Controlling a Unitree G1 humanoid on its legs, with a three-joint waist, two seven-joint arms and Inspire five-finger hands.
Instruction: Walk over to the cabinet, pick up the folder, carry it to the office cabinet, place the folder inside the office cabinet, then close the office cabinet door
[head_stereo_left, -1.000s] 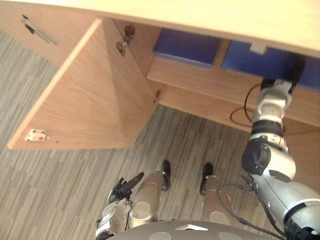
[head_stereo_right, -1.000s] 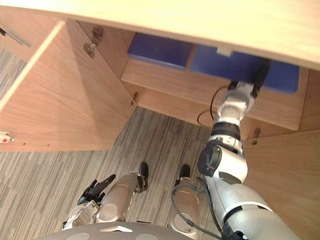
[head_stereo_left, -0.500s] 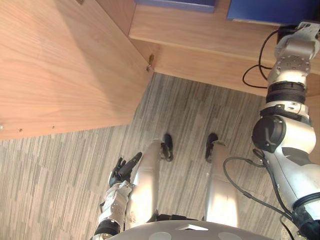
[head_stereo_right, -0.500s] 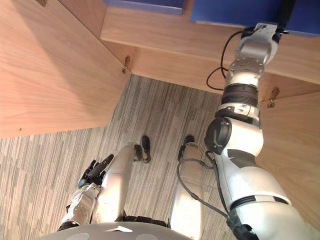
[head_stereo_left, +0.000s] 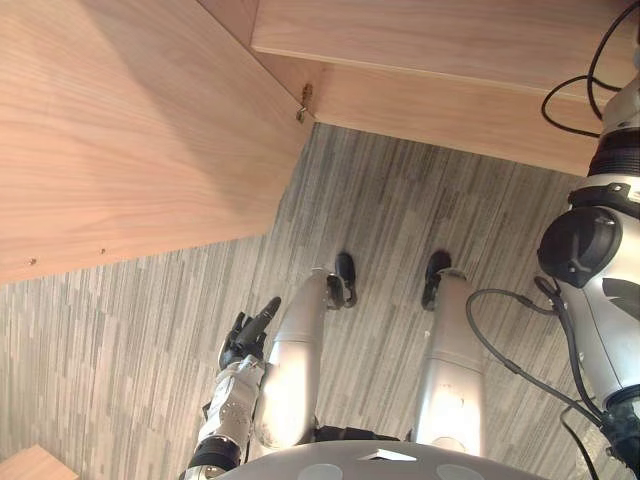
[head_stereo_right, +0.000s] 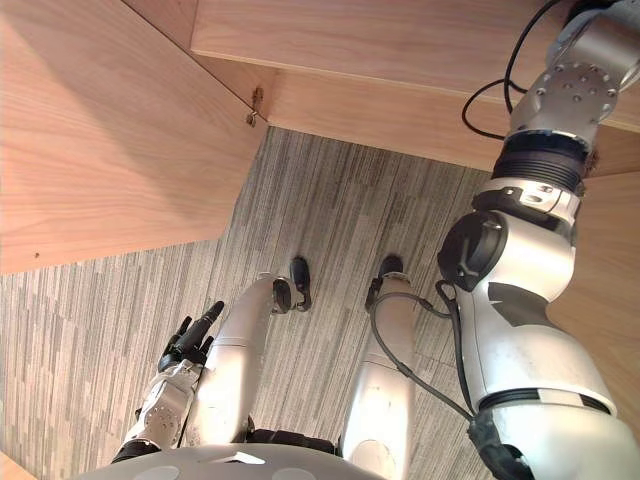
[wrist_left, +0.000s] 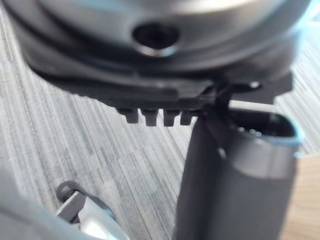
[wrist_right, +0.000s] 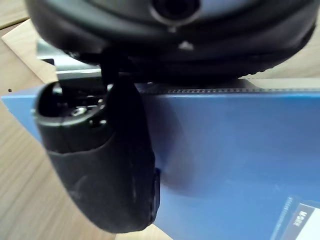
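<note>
The open cabinet door is standing wide ahead of my left hand, which is hanging loose with straight fingers, while my right hand is pinching the blue folder under its thumb, over a wooden surface.

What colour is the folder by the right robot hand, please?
Blue folder, clearest in the right wrist view.

Place: office, by the look.
Furniture: light-wood cabinet w/ door open.
Floor: grey striped flooring.
Paperwork: blue folder.
</note>
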